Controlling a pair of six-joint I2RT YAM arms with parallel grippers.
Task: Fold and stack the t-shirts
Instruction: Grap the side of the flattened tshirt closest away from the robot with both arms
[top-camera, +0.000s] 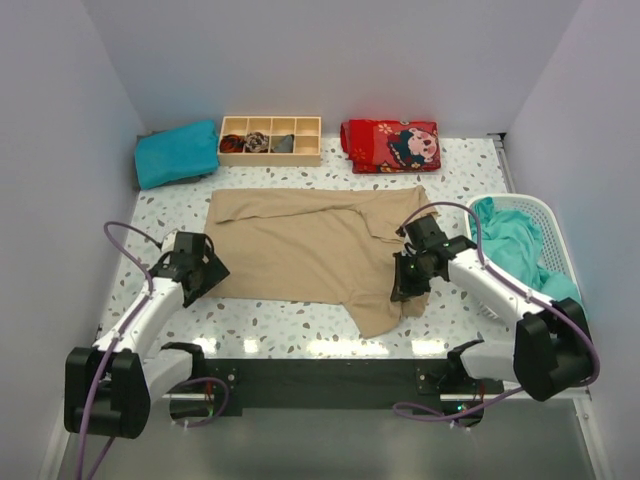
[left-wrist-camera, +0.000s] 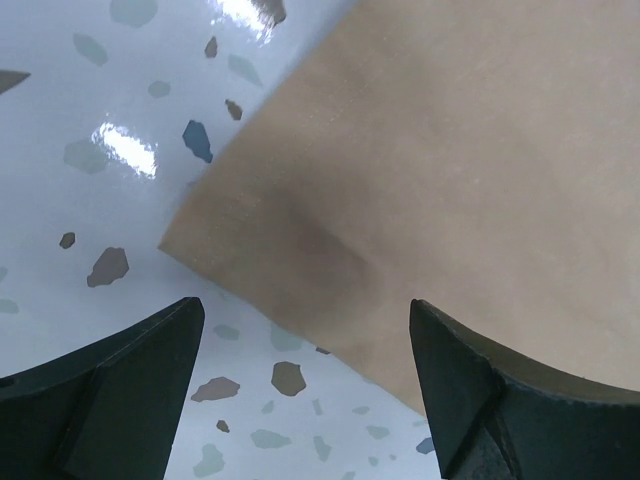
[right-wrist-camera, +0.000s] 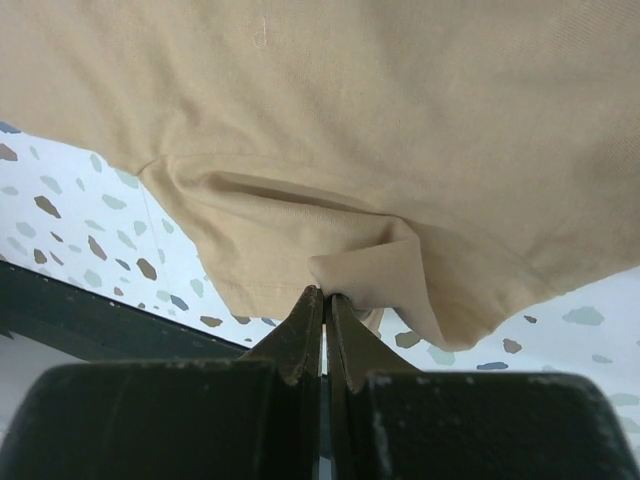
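A tan-beige t-shirt (top-camera: 300, 245) lies spread flat in the middle of the table. My left gripper (top-camera: 205, 268) is open and hovers over its near left corner (left-wrist-camera: 450, 150), with the corner's edge between the fingers (left-wrist-camera: 130, 380). My right gripper (top-camera: 405, 285) is shut on a fold of the tan t-shirt (right-wrist-camera: 350, 100) at its near right part, and the cloth bunches at the fingertips (right-wrist-camera: 323, 295). A folded teal t-shirt (top-camera: 177, 152) lies at the back left. Another teal t-shirt (top-camera: 510, 245) lies crumpled in the white basket (top-camera: 545, 215) on the right.
A wooden compartment box (top-camera: 270, 140) with small items stands at the back centre. A folded red patterned cloth (top-camera: 392, 146) lies to its right. White walls close in the table. The black front edge (right-wrist-camera: 80, 320) runs just below the shirt.
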